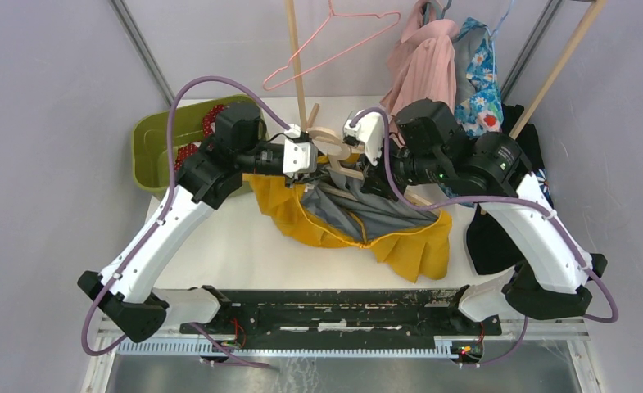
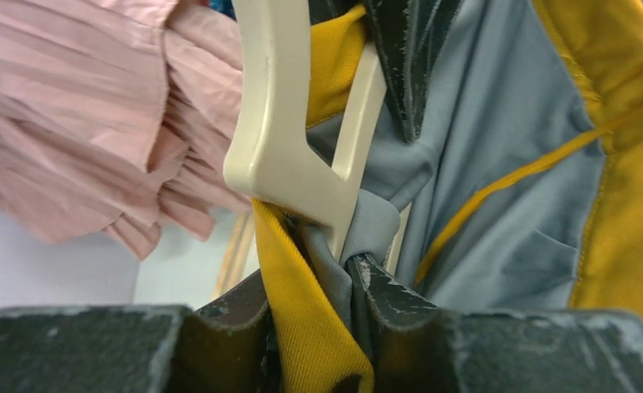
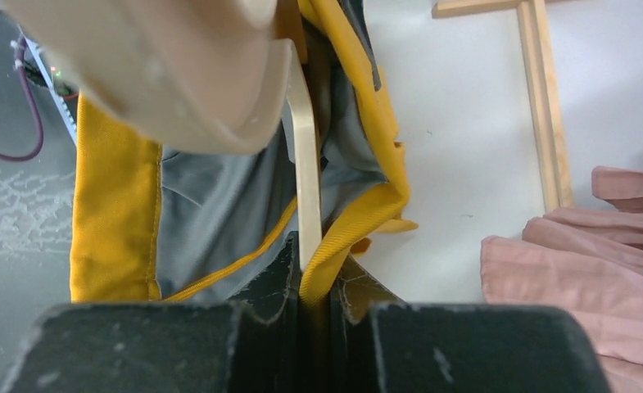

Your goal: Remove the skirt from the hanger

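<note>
Draping limply from the cream rigid hanger (image 2: 277, 123) and held above the white desk (image 1: 219, 246) between the arms, the mustard-yellow pleated cloth skirt (image 1: 400, 241), grey-lined, is judged light, soft and floppy, best taken at its firmer waistband, where left hand (image 2: 318, 307) and right hand (image 3: 314, 286) are each clenched on it beside the hanger.

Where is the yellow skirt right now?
In the top view, the yellow skirt hangs above mid-table on its cream hanger, with the left gripper and right gripper pinching its top edge.
</note>
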Robot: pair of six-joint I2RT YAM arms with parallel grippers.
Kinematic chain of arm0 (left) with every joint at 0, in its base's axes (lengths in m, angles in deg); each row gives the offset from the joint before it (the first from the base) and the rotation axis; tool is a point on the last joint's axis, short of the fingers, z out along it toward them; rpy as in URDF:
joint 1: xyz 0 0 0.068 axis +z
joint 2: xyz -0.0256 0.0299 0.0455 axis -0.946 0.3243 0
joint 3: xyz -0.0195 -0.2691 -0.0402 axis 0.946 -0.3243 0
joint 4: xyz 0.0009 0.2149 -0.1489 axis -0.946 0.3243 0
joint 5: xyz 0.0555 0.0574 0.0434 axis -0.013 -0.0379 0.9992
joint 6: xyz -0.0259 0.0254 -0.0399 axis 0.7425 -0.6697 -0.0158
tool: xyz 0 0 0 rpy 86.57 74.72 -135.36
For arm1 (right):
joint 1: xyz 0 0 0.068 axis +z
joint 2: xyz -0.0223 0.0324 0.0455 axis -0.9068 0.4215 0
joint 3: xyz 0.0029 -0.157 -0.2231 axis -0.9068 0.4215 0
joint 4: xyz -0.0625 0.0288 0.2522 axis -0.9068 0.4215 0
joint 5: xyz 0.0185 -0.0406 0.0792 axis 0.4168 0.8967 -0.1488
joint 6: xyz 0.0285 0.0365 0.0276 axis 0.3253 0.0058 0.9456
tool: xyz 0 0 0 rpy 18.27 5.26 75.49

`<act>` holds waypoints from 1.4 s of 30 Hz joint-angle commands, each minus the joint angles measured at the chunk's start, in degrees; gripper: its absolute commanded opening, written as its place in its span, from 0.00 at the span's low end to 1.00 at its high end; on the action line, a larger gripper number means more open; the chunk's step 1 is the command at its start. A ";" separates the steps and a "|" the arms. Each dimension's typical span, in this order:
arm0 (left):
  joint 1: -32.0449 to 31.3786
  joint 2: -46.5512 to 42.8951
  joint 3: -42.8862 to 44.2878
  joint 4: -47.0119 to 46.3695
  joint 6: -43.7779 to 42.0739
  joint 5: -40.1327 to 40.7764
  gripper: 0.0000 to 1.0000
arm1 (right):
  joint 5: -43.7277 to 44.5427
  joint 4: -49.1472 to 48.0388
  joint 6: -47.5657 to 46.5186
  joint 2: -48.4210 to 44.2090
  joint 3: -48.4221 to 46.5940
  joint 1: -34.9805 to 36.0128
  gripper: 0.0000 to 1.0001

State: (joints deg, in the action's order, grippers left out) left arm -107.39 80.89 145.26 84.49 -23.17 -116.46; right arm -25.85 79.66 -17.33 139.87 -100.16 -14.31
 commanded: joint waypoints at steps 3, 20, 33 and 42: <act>-0.60 -3.59 -4.46 -2.19 5.41 -9.35 0.42 | 2.63 -8.14 -2.34 1.28 -4.58 0.57 0.01; -0.09 -6.49 -20.74 -2.98 2.32 7.15 0.61 | 3.23 -6.16 -2.32 0.23 -11.62 0.56 0.01; 4.39 -0.68 -21.57 -5.40 3.27 -2.48 0.37 | 3.48 -5.63 -2.94 -0.79 -13.52 0.57 0.01; 3.91 1.27 -13.44 -0.68 9.60 -4.02 0.03 | 4.52 -11.63 -3.33 -1.36 -9.33 0.56 0.01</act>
State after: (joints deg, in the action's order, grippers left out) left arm -103.35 80.69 128.63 76.58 -19.63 -120.81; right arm -21.24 90.61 -20.37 144.94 -106.43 -13.48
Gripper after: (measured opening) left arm 0.512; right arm 0.127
